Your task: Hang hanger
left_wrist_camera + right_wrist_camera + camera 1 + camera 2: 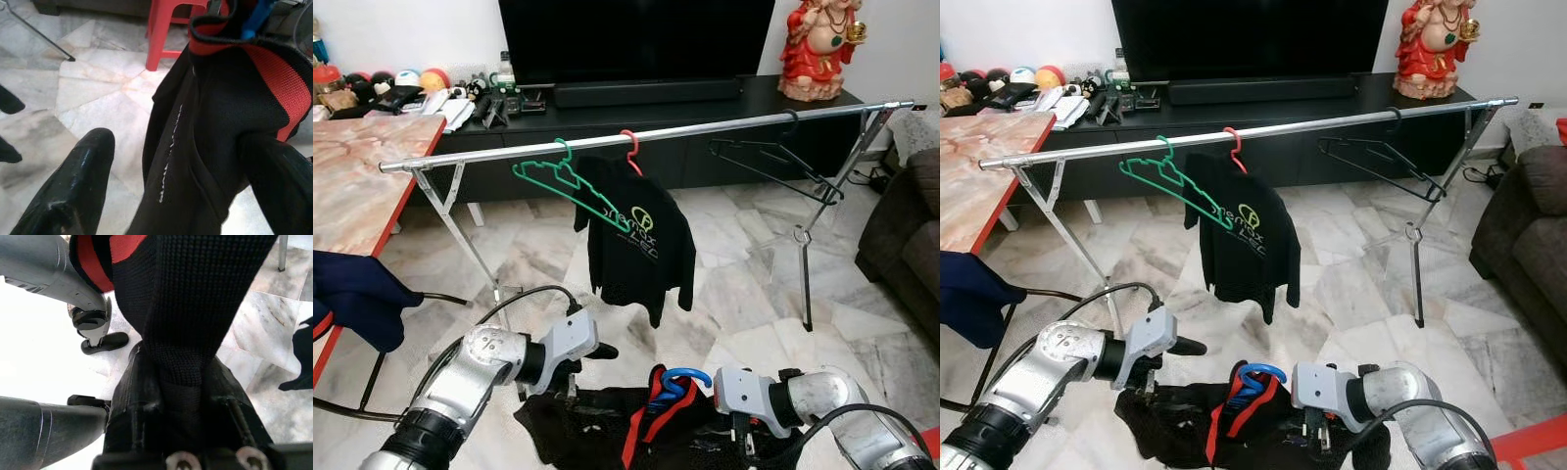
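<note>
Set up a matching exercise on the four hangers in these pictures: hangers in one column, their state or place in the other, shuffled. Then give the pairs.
Column one:
1. green hanger
2. red hanger
3. black hanger
4. blue hanger

Column two:
A. low between the two arms, inside a black and red garment
B. on the rail, carrying a black shirt
C. bare, on the rail's right part
D. bare, on the rail's left part

Pairs: 1-D, 2-B, 3-C, 4-A

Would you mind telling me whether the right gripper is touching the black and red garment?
Touching. In the right wrist view, the black and red garment runs down between the right gripper fingers, which pinch its fabric with no gap.
</note>
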`<state>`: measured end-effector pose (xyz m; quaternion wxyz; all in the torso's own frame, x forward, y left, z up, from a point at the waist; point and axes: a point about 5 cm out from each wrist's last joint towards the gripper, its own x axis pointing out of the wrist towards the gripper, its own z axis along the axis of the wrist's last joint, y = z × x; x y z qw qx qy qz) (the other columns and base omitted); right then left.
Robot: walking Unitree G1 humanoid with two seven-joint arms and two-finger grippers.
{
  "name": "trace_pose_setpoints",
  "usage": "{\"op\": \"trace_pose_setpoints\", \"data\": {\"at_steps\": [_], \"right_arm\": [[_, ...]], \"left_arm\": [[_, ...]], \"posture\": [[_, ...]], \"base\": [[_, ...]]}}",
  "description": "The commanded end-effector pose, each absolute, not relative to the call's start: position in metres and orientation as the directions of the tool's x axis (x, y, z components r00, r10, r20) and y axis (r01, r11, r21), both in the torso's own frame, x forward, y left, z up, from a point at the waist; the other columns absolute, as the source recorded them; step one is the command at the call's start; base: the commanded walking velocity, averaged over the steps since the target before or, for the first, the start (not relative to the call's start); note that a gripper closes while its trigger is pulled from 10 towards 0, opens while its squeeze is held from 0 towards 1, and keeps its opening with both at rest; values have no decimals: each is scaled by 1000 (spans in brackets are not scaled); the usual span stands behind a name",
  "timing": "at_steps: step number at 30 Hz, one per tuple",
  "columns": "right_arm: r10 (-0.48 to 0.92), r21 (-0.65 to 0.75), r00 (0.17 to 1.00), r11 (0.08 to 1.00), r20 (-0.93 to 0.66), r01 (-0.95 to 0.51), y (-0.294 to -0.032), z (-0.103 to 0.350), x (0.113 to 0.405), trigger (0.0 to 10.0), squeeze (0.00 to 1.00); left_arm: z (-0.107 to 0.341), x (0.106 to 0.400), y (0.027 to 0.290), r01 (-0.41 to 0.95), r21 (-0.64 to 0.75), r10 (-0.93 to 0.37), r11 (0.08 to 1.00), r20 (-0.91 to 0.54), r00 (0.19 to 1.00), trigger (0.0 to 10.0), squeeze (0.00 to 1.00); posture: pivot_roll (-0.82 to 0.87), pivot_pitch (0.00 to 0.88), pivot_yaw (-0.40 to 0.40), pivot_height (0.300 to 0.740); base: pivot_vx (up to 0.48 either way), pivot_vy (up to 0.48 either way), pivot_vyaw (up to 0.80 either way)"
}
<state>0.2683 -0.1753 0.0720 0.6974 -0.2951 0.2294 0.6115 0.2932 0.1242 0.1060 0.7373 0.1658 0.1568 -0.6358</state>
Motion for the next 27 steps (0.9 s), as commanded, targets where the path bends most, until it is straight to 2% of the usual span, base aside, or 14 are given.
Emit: {"op": "trace_pose_setpoints", "data": {"at_steps": [1, 8, 14, 23, 24, 25, 26, 27], "right_arm": [[740, -155, 153, 66, -655, -986, -172, 81, 269, 0, 0], [754, -191, 195, 93, -627, -977, -165, 86, 278, 0, 0], [776, -225, 215, 97, -593, -970, -156, 93, 283, 0, 0], [798, -218, 189, 74, -572, -973, -149, 97, 284, 0, 0], [798, -218, 189, 74, -572, -973, -149, 97, 284, 0, 0], [798, -218, 189, 74, -572, -973, -148, 98, 285, 0, 0], [798, -219, 190, 74, -572, -973, -148, 98, 285, 0, 0], [799, -219, 190, 75, -571, -973, -148, 98, 285, 0, 0]], "left_arm": [[105, 290, 122, 996, 12, -888, 90, -453, 86, 10000, 0], [98, 281, 119, 999, -41, -880, 13, -475, -8, 10000, 0], [96, 284, 111, 999, -17, -889, 43, -456, 31, 10000, 0], [96, 288, 100, 992, -26, -916, 126, -386, 107, 10000, 0], [96, 288, 99, 991, -26, -917, 129, -384, 110, 7176, 0], [96, 289, 97, 990, -24, -916, 139, -382, 120, 2000, 0], [96, 289, 96, 990, -23, -916, 143, -381, 123, 706, 0], [95, 289, 96, 989, -22, -916, 144, -381, 125, 706, 0]], "posture": [[-64, 49, 19, 740], [-62, 48, 23, 740], [-59, 47, 22, 740], [-60, 47, 18, 740], [-61, 47, 19, 740], [-62, 45, 19, 740], [-62, 45, 19, 740], [-62, 45, 19, 740]], "base": [[0, 0, 0], [0, 0, 0], [0, 0, 0], [0, 0, 0], [0, 0, 0], [0, 0, 0], [0, 0, 0], [0, 0, 0]]}}
